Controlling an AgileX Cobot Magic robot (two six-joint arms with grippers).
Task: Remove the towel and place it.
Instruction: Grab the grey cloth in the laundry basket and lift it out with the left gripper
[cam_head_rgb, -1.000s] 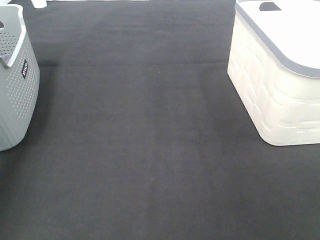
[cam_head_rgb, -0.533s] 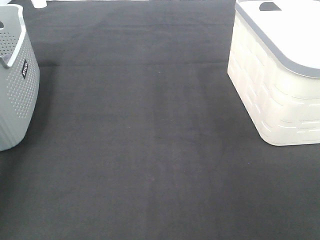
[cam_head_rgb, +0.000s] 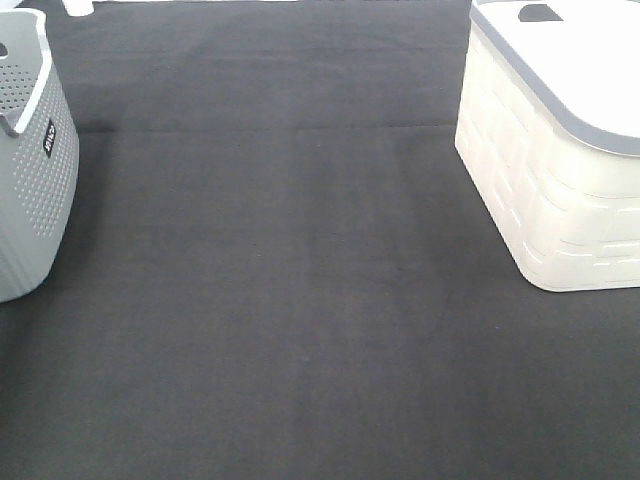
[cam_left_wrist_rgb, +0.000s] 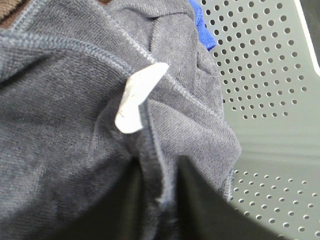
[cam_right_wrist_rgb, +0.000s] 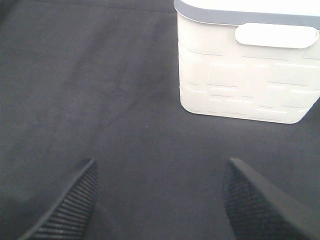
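The greyish-purple towel (cam_left_wrist_rgb: 65, 125) fills the left wrist view, lying crumpled inside the grey perforated basket (cam_left_wrist_rgb: 270, 80). A small white tag (cam_left_wrist_rgb: 137, 97) sticks out from its stitched hem. My left gripper (cam_left_wrist_rgb: 157, 200) is shut on a fold of the towel's hem, its dark fingers (cam_left_wrist_rgb: 205, 210) pressed close on either side of the cloth. My right gripper (cam_right_wrist_rgb: 160, 210) hangs open over the dark mat, with nothing between its ribbed fingers (cam_right_wrist_rgb: 65, 210). Neither gripper shows in the exterior high view.
The grey basket (cam_head_rgb: 30, 170) stands at the left edge of the black mat (cam_head_rgb: 300, 280), and a white lidded basket (cam_head_rgb: 560, 150) (cam_right_wrist_rgb: 245, 65) at the right. Blue cloth (cam_left_wrist_rgb: 202, 30) and brown cloth (cam_left_wrist_rgb: 12, 12) lie beside the towel in the grey basket.
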